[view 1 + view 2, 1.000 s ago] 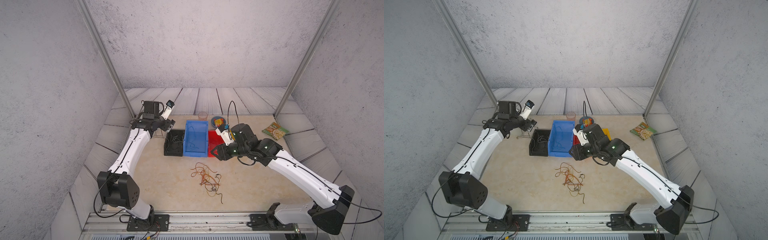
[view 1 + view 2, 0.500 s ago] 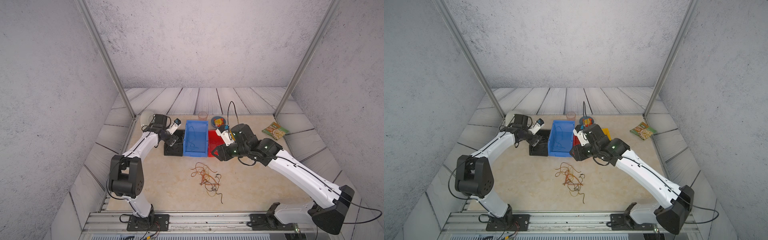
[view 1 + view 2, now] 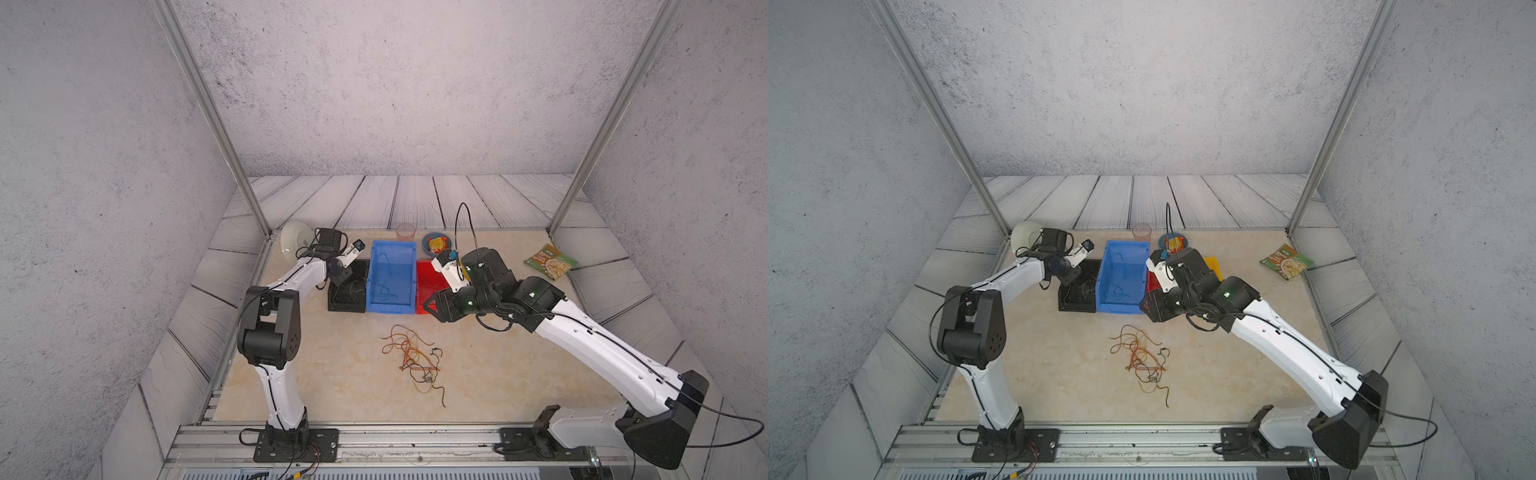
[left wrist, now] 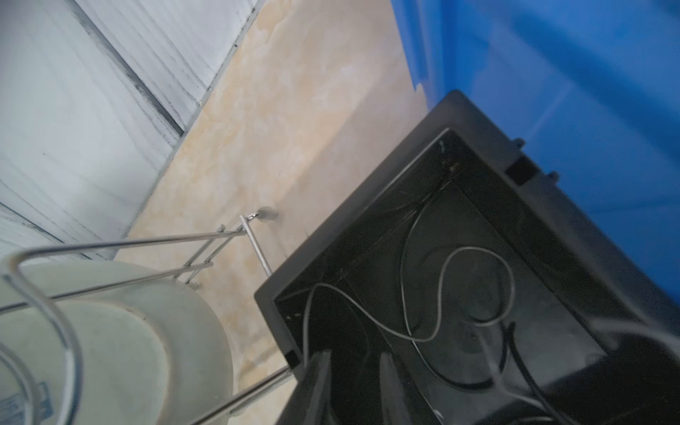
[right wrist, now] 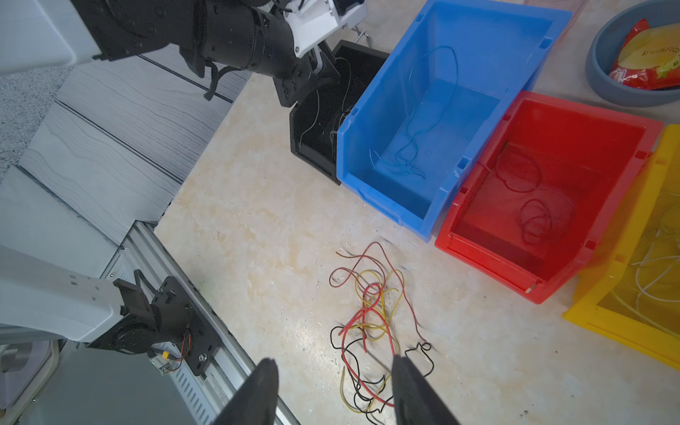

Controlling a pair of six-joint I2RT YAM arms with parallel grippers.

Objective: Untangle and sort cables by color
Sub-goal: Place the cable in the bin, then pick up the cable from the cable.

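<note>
The left gripper (image 4: 353, 357) is hanging just inside the black bin (image 4: 401, 158), its blurred fingers standing slightly apart with nothing visibly pinched between them. Thin strands (image 4: 478, 249) are curling across the floor of that bin, glinting grey. The right gripper (image 5: 333, 364) is hovering above the tabletop (image 5: 265, 228) with its jaws spread wide and empty, over the near edge of the loose tangle of cables (image 5: 371, 331). In both top views that tangle (image 3: 415, 357) (image 3: 1144, 357) is lying on the table in front of the bins, red, yellow and black strands crossing one another. The blue bin (image 5: 386, 198) is sitting touching the black one and is holding a blue cable (image 5: 415, 147). Next to it, the red bin (image 5: 489, 265) is holding coiled dark red cables (image 5: 541, 217), and the yellow bin (image 5: 625, 331) beyond is holding pale strands (image 5: 647, 279).
</note>
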